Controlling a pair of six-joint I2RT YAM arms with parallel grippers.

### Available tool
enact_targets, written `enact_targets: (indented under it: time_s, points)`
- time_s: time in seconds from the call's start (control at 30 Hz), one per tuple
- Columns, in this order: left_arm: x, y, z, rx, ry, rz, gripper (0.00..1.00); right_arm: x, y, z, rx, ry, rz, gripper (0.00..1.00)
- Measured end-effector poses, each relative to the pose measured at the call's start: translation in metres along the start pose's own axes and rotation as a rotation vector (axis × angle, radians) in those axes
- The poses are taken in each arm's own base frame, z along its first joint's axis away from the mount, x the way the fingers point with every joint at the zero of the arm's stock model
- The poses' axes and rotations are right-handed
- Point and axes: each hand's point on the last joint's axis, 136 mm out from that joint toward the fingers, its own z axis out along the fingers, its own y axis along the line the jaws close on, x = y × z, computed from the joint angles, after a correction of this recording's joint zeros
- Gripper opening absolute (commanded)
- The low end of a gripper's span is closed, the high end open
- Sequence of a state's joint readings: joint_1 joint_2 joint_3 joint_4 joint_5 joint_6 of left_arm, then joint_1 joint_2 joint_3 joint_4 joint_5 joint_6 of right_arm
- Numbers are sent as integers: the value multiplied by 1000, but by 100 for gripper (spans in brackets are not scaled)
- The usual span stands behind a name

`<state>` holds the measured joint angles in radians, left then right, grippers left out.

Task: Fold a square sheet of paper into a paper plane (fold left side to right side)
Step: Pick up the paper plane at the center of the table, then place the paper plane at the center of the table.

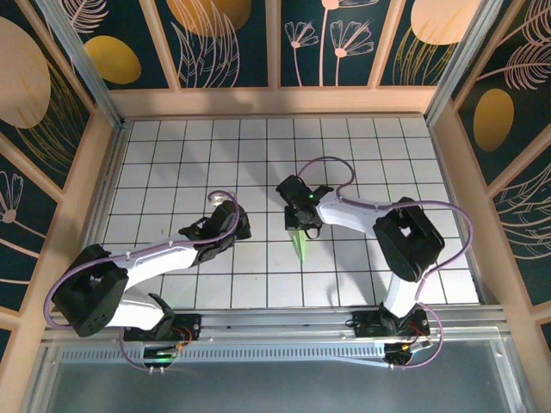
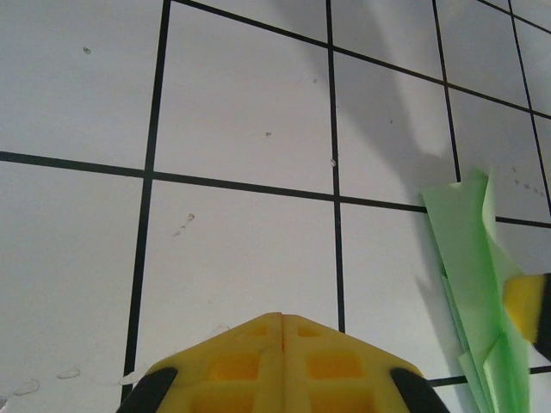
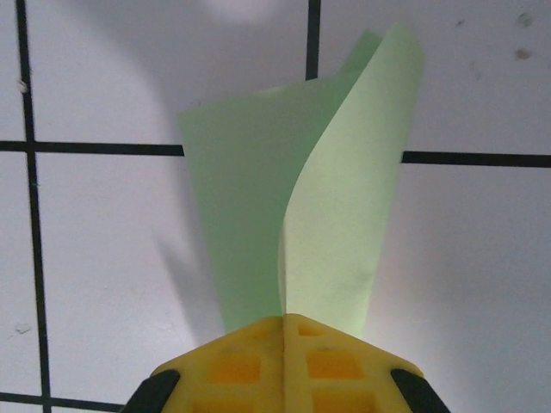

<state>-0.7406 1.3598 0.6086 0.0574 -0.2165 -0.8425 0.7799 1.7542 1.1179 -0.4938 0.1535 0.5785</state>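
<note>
Between the right fingers (image 3: 232,366) (pinched together) sits the paper plane (image 3: 250,206).

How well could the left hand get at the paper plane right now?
Probably yes: open gridded tabletop lies between the shut left hand and the paper plane to its right. But the right hand is shut on it, crowding one end.

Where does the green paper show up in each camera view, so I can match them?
Top external: green paper, a narrow wedge mid-table, just under the right hand.
Left wrist: right edge, lower half, a yellow fingertip on it.
Right wrist: centre frame, standing up from the right hand's shut yellow fingers.
Shared landmark: the right hand gripping the paper.
</note>
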Motion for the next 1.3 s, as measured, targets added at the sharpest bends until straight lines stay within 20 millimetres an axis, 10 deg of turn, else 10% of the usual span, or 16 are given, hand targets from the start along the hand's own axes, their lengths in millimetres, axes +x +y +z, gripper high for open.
enact_targets:
  time_s: [0.47, 0.83, 1.3]
  points:
    - [-52, 15, -18, 140, -83, -220, 16, -68, 25, -86, -520, -214, 60, 0]
    - [-62, 33, -43, 123, -160, -252, 16, -46, 84, -42, -894, -78, 110, 0]
    - [-63, 45, -49, 69, -182, -237, 17, -25, 68, 14, -816, 24, 195, 0]
